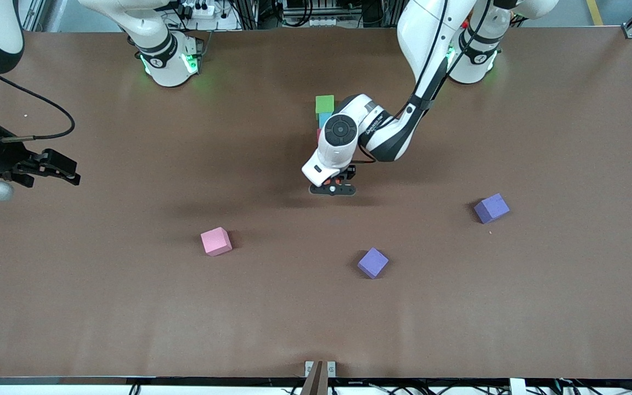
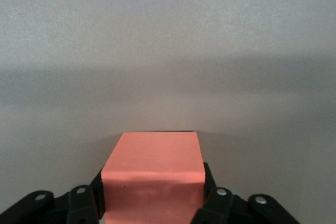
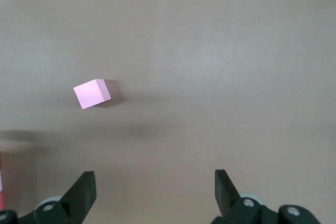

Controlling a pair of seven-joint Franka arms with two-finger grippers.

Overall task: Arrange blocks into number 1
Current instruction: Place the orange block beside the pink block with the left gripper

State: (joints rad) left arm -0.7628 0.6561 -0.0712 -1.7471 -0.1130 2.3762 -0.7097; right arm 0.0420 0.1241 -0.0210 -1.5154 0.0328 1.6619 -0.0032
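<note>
A green block (image 1: 325,103), a light blue block (image 1: 324,118) and a sliver of a red block (image 1: 319,133) form a line on the table, partly hidden under the left arm. My left gripper (image 1: 333,188) (image 2: 152,188) is low at the end of that line nearer the front camera, its fingers opening around an orange block (image 2: 154,157). A pink block (image 1: 216,241) (image 3: 93,93) and two purple blocks (image 1: 372,263) (image 1: 491,208) lie loose, nearer the front camera. My right gripper (image 1: 66,171) (image 3: 155,183) waits open and empty over the right arm's end of the table.
The brown table (image 1: 129,307) carries only the blocks. Its edge nearest the front camera has a small bracket (image 1: 319,370) at the middle. Cables and power strips lie past the robots' bases.
</note>
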